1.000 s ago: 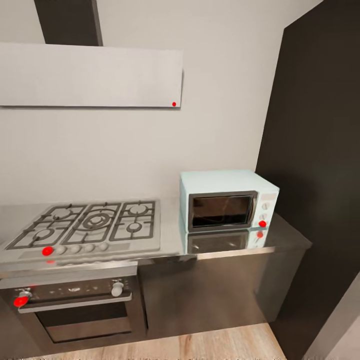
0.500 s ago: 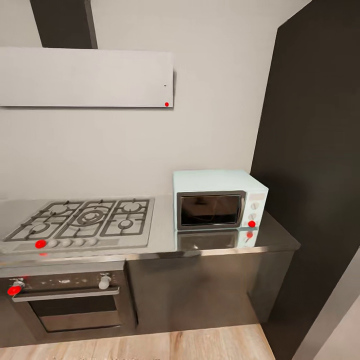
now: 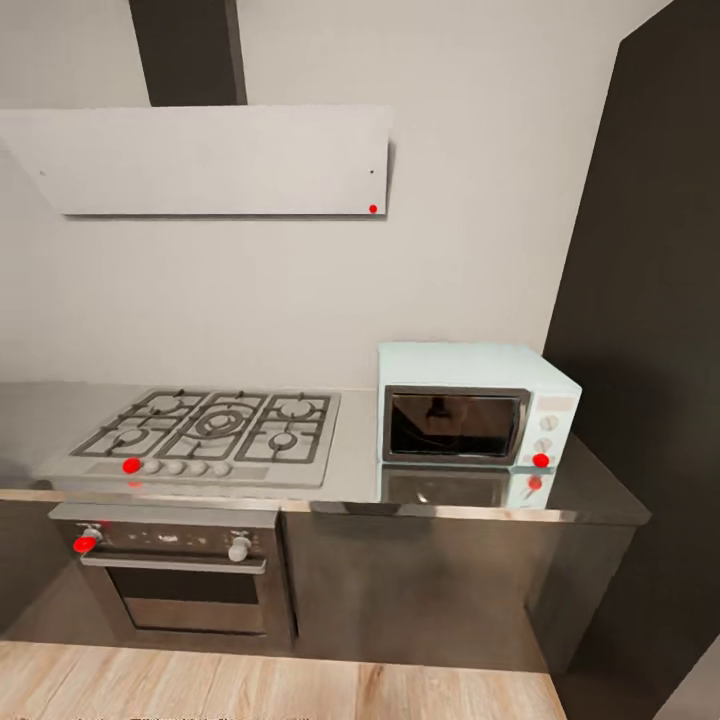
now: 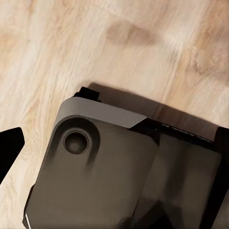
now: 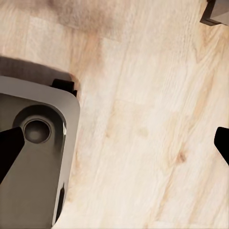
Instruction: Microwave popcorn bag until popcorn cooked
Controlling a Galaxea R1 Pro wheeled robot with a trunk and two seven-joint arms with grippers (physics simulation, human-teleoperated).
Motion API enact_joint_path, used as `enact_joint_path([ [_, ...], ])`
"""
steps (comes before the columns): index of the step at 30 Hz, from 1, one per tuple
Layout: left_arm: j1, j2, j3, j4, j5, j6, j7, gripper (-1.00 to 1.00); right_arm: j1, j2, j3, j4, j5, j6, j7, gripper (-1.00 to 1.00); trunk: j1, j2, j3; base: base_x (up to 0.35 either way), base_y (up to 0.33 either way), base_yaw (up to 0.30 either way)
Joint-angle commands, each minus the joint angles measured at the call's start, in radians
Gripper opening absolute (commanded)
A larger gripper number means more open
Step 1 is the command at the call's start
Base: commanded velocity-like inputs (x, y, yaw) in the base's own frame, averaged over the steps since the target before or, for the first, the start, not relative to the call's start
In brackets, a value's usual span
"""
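Observation:
The pale mint-blue microwave [image 3: 478, 415] stands on the grey steel countertop [image 3: 355, 470] at the right, against the wall. Its dark glass door [image 3: 455, 425] is closed, and a red dot [image 3: 541, 460] marks its knob panel. The popcorn bag and the popcorn are out of view. In the left wrist view my left gripper [image 4: 114, 143] hangs open over the robot's dark base [image 4: 105, 176] and the plank floor. In the right wrist view my right gripper [image 5: 114, 145] is open too, its black fingertips [image 5: 9, 148] far apart above the floor, holding nothing.
A gas hob [image 3: 215, 435] lies in the worktop left of the microwave, above a black built-in oven [image 3: 185, 580]. A white slanted hood [image 3: 210, 160] hangs over it. A tall dark cabinet [image 3: 650, 350] closes the right side. Light wood floor [image 3: 250, 685] runs along the cabinets.
The whole head picture has shifted: first a little left, then right, with more of the hood and floor showing. The camera moved; microwave, hob and oven stay put.

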Motion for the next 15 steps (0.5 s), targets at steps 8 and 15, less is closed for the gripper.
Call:
enact_joint_path([
  [8,-0.001,0.0,-0.013,0.0,-0.012,-0.002,0.0,1.0,-0.001,0.0,-0.013,0.007,0.002,-0.008,0.0,1.0,0.0,-0.001,-0.001,0.0,0.0,0.026],
  [15,-0.001,0.0,-0.013,0.0,-0.009,-0.002,0.0,1.0,-0.001,0.002,-0.021,0.008,-0.044,-0.009,0.001,1.0,0.0,-0.001,0.001,0.0,0.0,-0.095],
])
